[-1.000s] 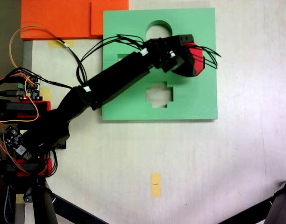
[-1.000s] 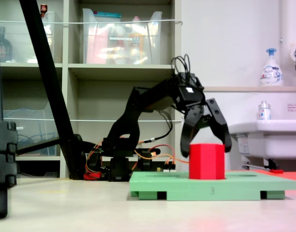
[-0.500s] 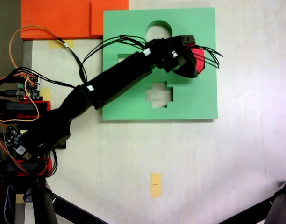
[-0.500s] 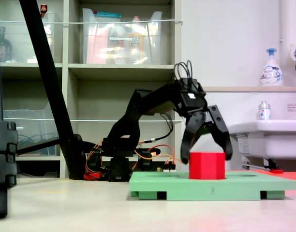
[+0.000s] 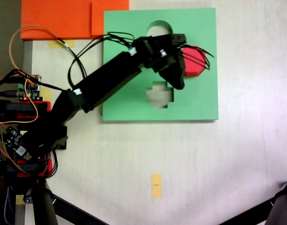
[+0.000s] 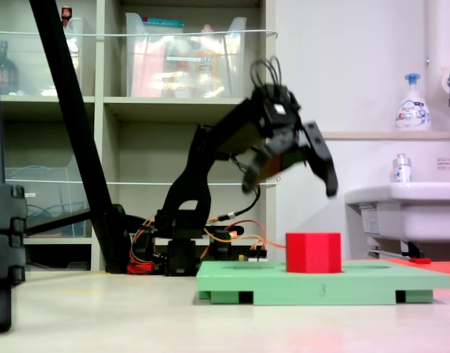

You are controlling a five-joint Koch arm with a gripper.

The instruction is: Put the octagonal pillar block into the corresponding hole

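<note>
Pale tabletop (image 5: 228, 154) carries the green board (image 6: 372, 278), where the red block (image 6: 313, 252) sits sunk in its hole while the gripper (image 6: 291, 180) hangs above, jaws spread.

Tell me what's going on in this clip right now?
A small black arm is working over a green foam board with shaped cutouts. The red octagonal block sits sunk partway into the board, apparently in its matching hole. The gripper hangs open above the block, apart from it, holding nothing. The cross-shaped cutout is unfilled.
</note>
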